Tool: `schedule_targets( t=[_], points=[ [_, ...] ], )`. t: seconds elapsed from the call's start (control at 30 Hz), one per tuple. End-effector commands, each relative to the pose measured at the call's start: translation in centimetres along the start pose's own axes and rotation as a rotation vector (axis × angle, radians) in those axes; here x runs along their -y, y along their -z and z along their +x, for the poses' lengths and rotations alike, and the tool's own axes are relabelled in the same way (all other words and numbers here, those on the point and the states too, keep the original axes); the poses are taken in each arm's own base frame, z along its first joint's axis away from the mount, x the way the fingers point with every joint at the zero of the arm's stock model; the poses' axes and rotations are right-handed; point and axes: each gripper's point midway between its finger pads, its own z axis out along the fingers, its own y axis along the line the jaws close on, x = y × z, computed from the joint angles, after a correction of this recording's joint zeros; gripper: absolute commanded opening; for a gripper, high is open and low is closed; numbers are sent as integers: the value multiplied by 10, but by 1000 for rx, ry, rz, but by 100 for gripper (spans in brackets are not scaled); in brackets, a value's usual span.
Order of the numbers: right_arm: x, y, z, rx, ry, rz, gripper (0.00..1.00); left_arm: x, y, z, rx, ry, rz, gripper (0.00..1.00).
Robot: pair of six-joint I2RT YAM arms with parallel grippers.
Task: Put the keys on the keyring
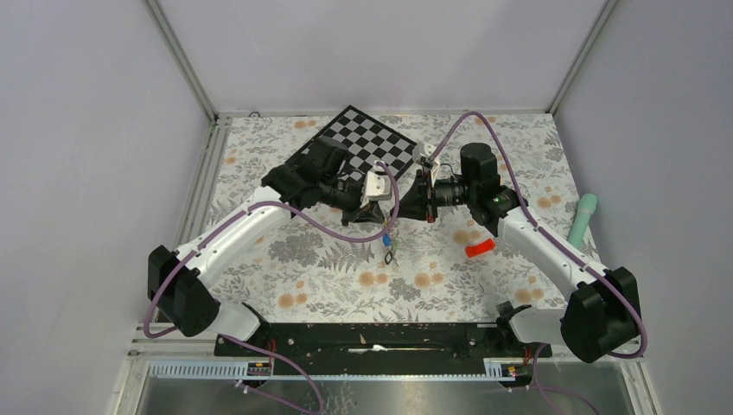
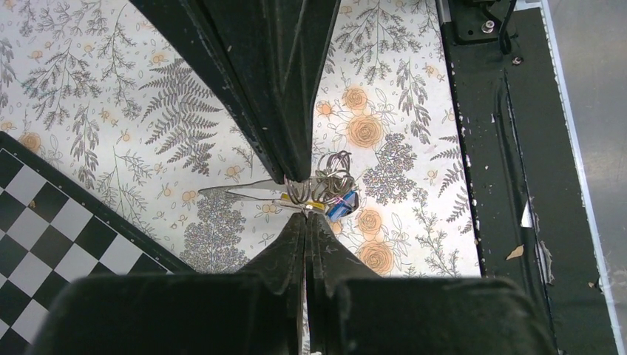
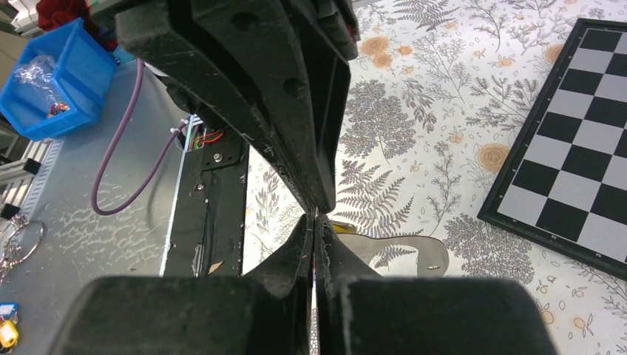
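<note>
Two white-and-black arms with purple cables.
The left arm and right arm have smooth white shells between bulky black joint housings, and a purple cable loops along each. Small white camera blocks sit at the wrists. The left gripper and right gripper have matte black, wedge-shaped fingers tapering to thin tips, scuffed and dusty, with round recessed screws in the side.
</note>
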Motion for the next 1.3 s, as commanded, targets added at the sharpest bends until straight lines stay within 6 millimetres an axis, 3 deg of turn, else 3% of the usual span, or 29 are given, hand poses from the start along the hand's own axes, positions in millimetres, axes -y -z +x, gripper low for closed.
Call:
schedule_targets(
  t=[0.0, 0.53, 0.9, 1.07, 1.27],
  points=[
    [8, 3, -30, 49, 54, 57, 0, 3, -6, -12, 27, -57, 16, 0],
    [26, 0, -25, 64, -21, 133, 0, -11, -19, -9, -52, -95, -117, 0],
    [15, 8, -20, 44, 68, 89, 0, -18, -4, -11, -48, -84, -176, 41],
    [12, 11, -15, 22, 108, 82, 0, -22, 7, -17, 6, -42, -194, 51],
    [10, 11, -14, 18, 112, 71, 0, -14, 2, -24, 98, 52, -125, 56]
  ],
)
